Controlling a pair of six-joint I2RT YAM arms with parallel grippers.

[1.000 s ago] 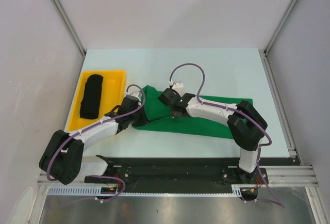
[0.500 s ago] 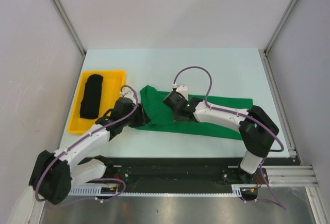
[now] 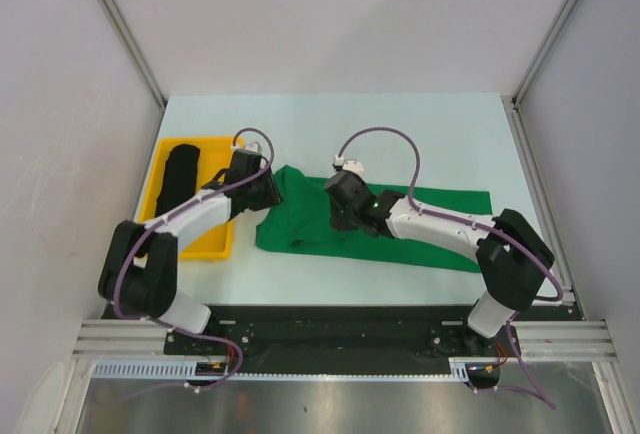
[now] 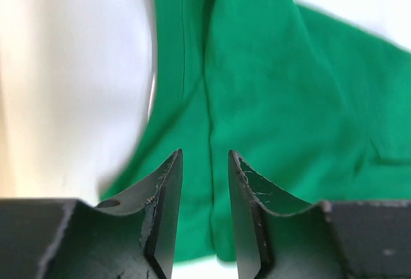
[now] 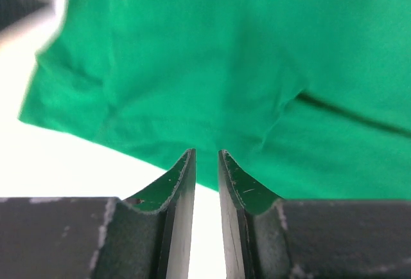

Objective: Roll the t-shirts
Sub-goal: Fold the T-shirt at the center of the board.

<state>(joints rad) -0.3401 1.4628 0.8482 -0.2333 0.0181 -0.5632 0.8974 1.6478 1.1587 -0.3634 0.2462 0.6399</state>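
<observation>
Pale table (image 3: pixel 420 129), white enclosure walls on three sides. We log the green t-shirt (image 3: pixel 310 234) lying flat across the middle of the table, long side running left to right, with loose folds at its left end. Just left of it sits a yellow tray (image 3: pixel 195 140). The black t-shirt (image 3: pixel 182 169) lies in the tray as a roll running near to far, and the left arm crosses over the tray.

Left gripper (image 4: pixel 204 157): jaws a narrow gap apart with nothing between them. It is over the middle of the shirt's left end, and a crease in the cloth runs under the gap. We cannot tell whether the tips touch the cloth.

Right gripper (image 5: pixel 206 153): jaws parted by a thin slit, empty. It is over the shirt left of centre, with the hem and bare table showing through the slit.
</observation>
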